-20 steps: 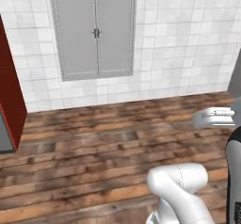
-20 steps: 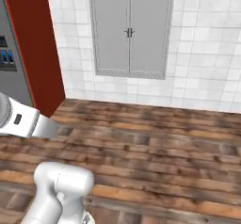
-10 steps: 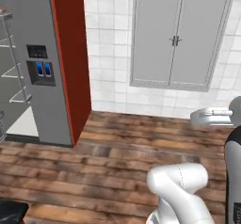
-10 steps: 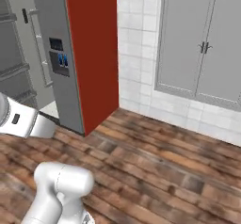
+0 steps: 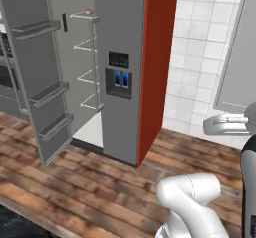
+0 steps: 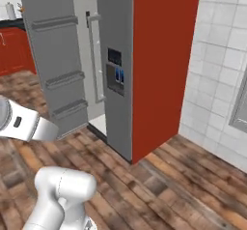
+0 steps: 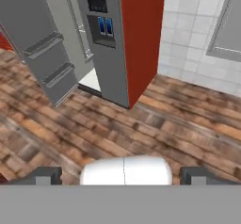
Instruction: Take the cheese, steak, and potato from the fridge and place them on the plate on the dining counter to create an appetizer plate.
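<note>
One second back, wall cabinet, tiled wall and only the fridge's edge in both base views; now the fridge (image 5: 120, 72) in plain sight, left door swung open, dispenser panel (image 5: 119, 76) on the shut right door. Whole picture shifted, so base turning, not stuff moving. Means still in the approach phase, nothing fetched yet, by the look of it. Something small and reddish up on the top shelf (image 5: 85, 16) left of the dispenser panel, maybe the steak, too tiny to call. Cheese and potato not made out. Gripper (image 7: 123, 175) pointed at the wood floor below the fridge, tips wide apart, nothing between them.
</note>
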### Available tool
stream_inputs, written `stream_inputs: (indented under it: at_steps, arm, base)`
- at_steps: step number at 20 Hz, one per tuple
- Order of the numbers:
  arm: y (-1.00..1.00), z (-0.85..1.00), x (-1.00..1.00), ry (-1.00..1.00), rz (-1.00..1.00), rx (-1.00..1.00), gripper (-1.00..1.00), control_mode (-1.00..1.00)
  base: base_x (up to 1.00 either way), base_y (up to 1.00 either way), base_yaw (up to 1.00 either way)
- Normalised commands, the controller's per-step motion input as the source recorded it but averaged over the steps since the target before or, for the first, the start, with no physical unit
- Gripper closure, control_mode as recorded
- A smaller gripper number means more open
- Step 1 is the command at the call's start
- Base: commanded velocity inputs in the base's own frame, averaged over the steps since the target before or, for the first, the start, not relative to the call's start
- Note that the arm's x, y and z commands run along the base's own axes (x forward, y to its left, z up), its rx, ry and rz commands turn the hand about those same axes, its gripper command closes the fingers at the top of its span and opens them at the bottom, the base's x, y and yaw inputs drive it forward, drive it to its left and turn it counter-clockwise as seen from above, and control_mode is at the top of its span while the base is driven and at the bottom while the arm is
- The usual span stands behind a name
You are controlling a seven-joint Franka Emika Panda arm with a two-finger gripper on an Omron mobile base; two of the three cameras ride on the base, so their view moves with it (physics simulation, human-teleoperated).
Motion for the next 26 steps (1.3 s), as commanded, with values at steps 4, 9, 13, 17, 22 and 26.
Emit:
stream_inputs:
  at_steps: [4, 9, 13, 17, 22, 26]
  arm:
    - [0.0, 0.0, 0.0, 0.0, 0.0, 0.0, -1.0, 1.0]
    - [0.0, 0.0, 0.0, 0.0, 0.0, 0.0, -1.0, 1.0]
    - [0.0, 0.0, 0.0, 0.0, 0.0, 0.0, -1.0, 1.0]
    - [0.0, 0.0, 0.0, 0.0, 0.0, 0.0, -1.0, 1.0]
    - [0.0, 0.0, 0.0, 0.0, 0.0, 0.0, -1.0, 1.0]
    - [0.0, 0.0, 0.0, 0.0, 0.0, 0.0, -1.0, 1.0]
  base:
    - [1.0, 0.51, 0.39]
    - [1.0, 0.29, 0.21]
    - [1.0, 0.01, 0.05]
    - [1.0, 0.0, 0.02]
    - [0.94, 0.03, 0.0]
    - [0.81, 0.24, 0.0]
